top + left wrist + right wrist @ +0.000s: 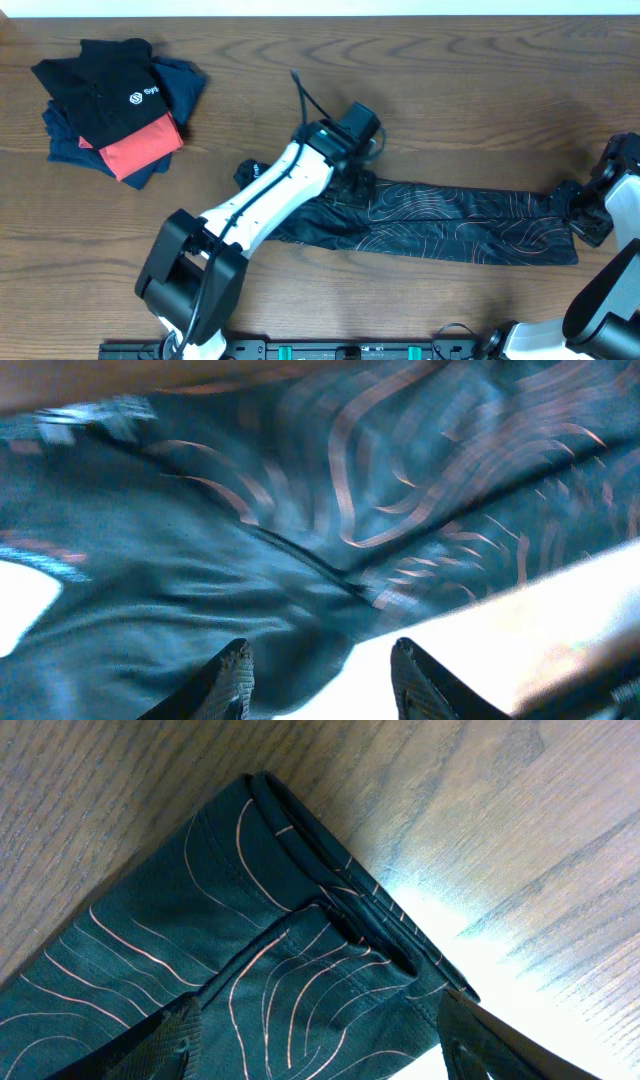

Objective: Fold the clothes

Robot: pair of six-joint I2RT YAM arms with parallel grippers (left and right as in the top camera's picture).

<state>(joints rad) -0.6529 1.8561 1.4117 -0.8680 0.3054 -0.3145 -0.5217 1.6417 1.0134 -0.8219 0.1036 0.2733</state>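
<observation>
Left gripper (pixel 320 678) stands with its jaws well apart directly over the jersey (pixel 450 225), its fingertips well above the cloth and nothing clamped between them; in the overhead view it sits at the far edge of the garment, left of the middle, where the fabric is slightly bunched

Right gripper (pixel 320 1045) is spread wider and holds nothing, poised at the right-hand end of the garment with a doubled hem corner lying between its fingers

That jersey lies as a long narrow band running left to right across the worktop (pixel 450 100), so its long axis joins the two grippers, one end at the right arm and the other passing under the left arm. By my judgement the next fold brings one end over along this axis, and the right gripper is the better placed for that, being already at an end

The cloth is thin, black and faintly shiny, traced with fine copper contour lines, stacked in flat layers with a ribbed hem; it looks slippery and likely to slide out of a shallow pinch

Beyond it the wood-grain worktop carries a pile of dark and coral garments (pixel 110 110) at the far left, well apart
</observation>
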